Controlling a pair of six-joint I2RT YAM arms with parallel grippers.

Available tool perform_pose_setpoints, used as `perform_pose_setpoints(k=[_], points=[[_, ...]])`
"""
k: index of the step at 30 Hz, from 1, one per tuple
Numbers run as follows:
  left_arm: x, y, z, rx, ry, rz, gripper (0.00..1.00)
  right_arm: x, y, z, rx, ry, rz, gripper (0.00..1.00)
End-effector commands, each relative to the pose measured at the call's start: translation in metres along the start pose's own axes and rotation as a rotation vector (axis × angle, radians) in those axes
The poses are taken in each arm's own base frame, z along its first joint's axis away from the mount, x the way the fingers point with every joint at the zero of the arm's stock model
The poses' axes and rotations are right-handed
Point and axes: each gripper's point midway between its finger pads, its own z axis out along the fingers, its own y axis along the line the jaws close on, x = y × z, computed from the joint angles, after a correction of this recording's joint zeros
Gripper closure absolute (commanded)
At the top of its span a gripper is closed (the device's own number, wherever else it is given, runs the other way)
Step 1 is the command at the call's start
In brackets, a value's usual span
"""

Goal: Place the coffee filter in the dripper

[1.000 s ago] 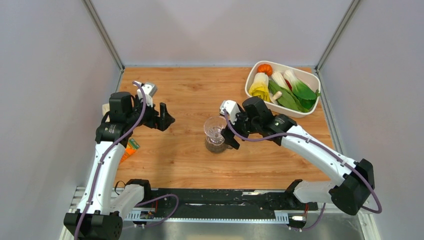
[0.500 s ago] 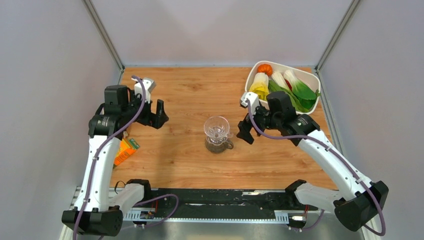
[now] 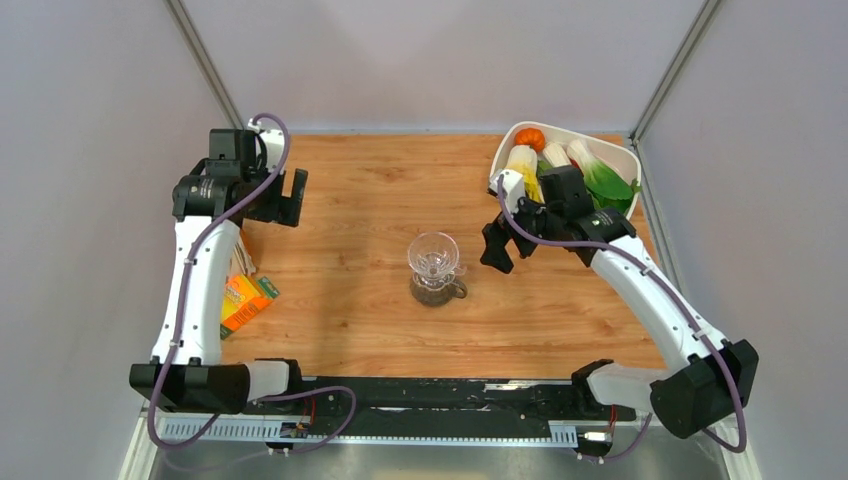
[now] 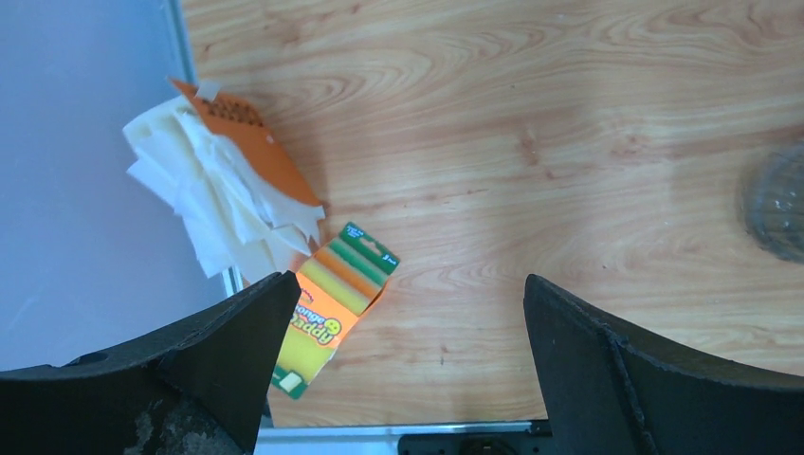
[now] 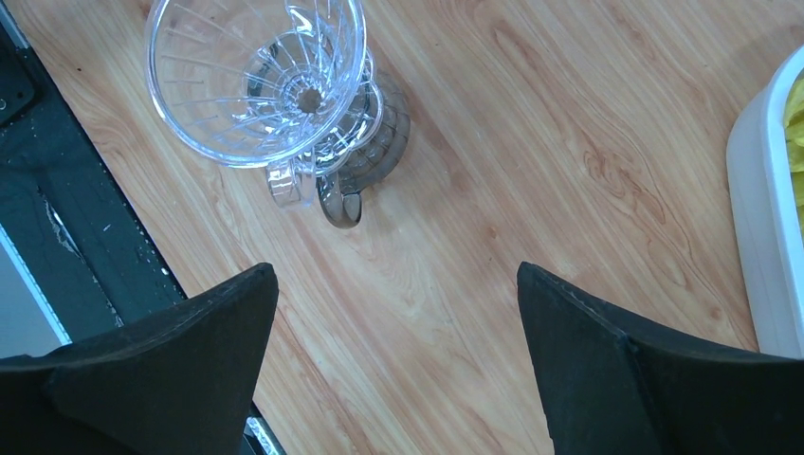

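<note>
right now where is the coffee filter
In the left wrist view the coffee filters fan out of an orange packet at the table's left edge, just beyond the sponge pack and far left of the dripper.

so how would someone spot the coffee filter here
Go to the wooden table's left edge. Beside the striped sponge pack lies a flat orange packet. The coffee filter is the thin white paper fanned out around it, the only plain white thing there.
</note>
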Motion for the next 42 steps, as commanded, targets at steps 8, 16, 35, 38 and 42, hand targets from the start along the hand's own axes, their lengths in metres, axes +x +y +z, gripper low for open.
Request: perform_pose_setpoints(k=[8,16,35,38,42], points=[[0.027,0.073,0.002,-0.340,0.053,-0.373,0.16,-0.015,-0.021,0.006,-0.001,0.045,0.021,0.00],[0.038,0.091,0.017,-0.425,0.044,-0.394,0.40,-0.007,-0.033,0.016,0.010,0.093,0.066,0.00],[0.101,0.110,0.027,-0.452,0.129,-0.487,0.67,-0.005,-0.034,0.028,-0.023,0.122,0.107,0.00],[0.104,0.112,0.030,-0.451,0.119,-0.488,0.68,-0.005,-0.034,0.029,-0.029,0.124,0.111,0.00],[0.086,0.121,0.028,-0.460,0.074,-0.470,0.69,-0.004,-0.034,0.031,-0.031,0.130,0.117,0.00]])
